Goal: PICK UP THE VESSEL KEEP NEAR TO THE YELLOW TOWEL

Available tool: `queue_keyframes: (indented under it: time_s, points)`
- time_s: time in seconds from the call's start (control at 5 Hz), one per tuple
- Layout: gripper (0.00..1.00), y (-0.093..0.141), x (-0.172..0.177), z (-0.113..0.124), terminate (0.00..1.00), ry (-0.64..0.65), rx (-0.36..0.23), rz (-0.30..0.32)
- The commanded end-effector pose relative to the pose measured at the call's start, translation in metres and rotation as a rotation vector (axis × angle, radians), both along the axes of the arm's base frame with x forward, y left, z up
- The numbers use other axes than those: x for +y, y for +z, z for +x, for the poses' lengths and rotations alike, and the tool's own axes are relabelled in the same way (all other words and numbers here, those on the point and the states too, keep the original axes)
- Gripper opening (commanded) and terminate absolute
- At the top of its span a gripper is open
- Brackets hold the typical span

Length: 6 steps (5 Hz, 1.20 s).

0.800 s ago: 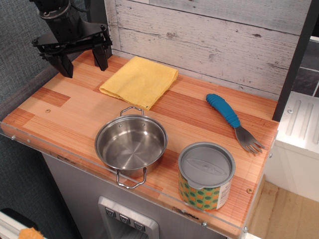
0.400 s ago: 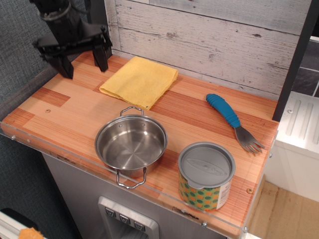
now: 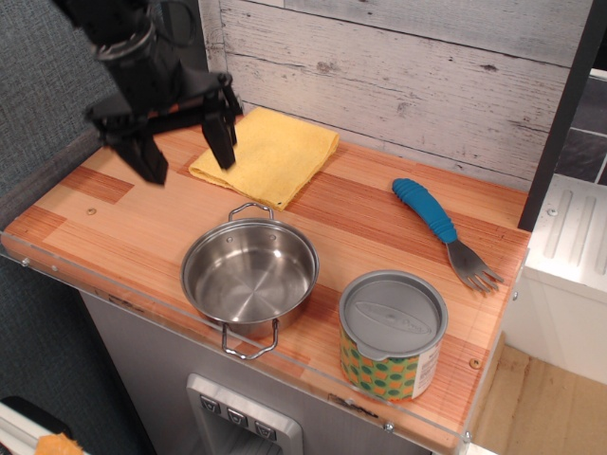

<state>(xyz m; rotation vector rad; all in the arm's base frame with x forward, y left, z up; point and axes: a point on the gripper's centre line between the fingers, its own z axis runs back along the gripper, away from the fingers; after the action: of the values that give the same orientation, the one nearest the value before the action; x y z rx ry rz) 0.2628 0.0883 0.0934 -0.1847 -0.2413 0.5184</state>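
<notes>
Hovering above the back left part of the wooden counter (image 3: 114, 223), the black gripper (image 3: 186, 159) is seen with its two fingers (image 3: 223, 142) spread wide and pointing down; nothing is held between them.

The vessel (image 3: 249, 275), a shallow stainless-steel pot with a shiny inside, is found below and to the right of the gripper in the picture, nearer the front edge, clearly apart from both fingers. One wire loop handle (image 3: 250, 209) faces toward the gripper's side of the counter; the other (image 3: 248, 345) reaches the front lip.

The yellow towel (image 3: 270, 152) lies flat just right of the gripper, and the right finger is seen in front of its left corner; whether that finger touches the cloth cannot be told. The towel's near corner sits just beside the pot's rear handle.

Farther right of the gripper, well apart from it, a fork with a blue handle (image 3: 432, 218) is laid at an angle. A green-and-yellow patterned can with a grey lid (image 3: 392, 334) stands just right of the pot, at the front.
</notes>
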Motion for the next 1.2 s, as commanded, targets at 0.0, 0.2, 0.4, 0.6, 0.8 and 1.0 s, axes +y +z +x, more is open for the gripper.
queue_keyframes:
  time_s: [0.0, 0.2, 0.4, 0.6, 0.8, 1.0]
  points:
    - [1.0, -0.009, -0.024, -0.021, 0.0, -0.143, 0.063, 0.067]
    - [1.0, -0.021, -0.024, -0.026, 0.0, -0.164, 0.107, 0.121]
    - [1.0, -0.035, -0.02, -0.03, 0.0, -0.157, 0.161, 0.161]
    - [1.0, -0.049, -0.018, -0.031, 0.0, -0.164, 0.158, 0.18]
    - [1.0, -0.063, -0.017, -0.03, 0.0, -0.176, 0.134, 0.169]
    - [1.0, -0.077, -0.015, -0.029, 0.0, -0.174, 0.129, 0.165]
